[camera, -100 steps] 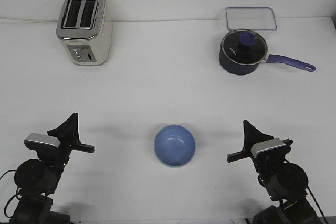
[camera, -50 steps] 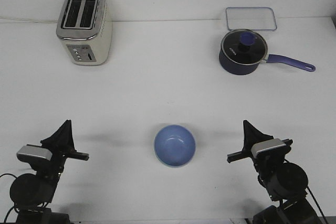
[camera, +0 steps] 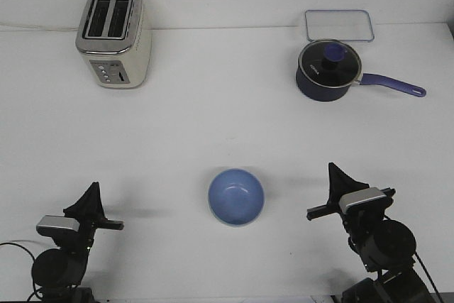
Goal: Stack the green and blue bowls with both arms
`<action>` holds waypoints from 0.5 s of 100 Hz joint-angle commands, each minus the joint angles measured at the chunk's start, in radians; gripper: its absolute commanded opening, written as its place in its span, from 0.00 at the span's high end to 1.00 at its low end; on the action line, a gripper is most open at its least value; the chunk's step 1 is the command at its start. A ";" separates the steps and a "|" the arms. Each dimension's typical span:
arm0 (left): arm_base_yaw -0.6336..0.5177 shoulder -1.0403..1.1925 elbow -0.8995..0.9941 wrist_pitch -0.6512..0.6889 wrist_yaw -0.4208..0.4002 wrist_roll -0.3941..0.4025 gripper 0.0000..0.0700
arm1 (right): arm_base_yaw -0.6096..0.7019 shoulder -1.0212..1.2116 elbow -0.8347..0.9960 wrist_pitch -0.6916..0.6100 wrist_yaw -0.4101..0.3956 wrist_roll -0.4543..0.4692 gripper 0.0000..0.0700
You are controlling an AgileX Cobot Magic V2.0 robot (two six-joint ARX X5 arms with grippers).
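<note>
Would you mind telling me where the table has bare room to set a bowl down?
The widest bare patch lies between the toaster, the saucepan and the blue bowl. It is tighter at the far right, where the saucepan sits close to the clear tray.

**Count on the table**

One blue bowl point(camera: 236, 196) shows in full; one toaster point(camera: 113, 37) with two slots; one dark saucepan point(camera: 328, 70) with one purple handle; one clear rectangular lid point(camera: 339, 25); two black arms, so one left gripper point(camera: 90, 200) and one right gripper point(camera: 335, 179).
</note>
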 commanded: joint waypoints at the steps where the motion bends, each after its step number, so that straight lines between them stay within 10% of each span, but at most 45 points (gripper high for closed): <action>1: -0.004 -0.003 -0.020 0.016 0.001 -0.014 0.98 | 0.005 -0.001 0.003 0.012 0.001 -0.005 1.00; 50: -0.010 -0.002 -0.019 0.018 0.001 -0.014 0.98 | 0.005 -0.001 0.003 0.013 0.001 -0.005 1.00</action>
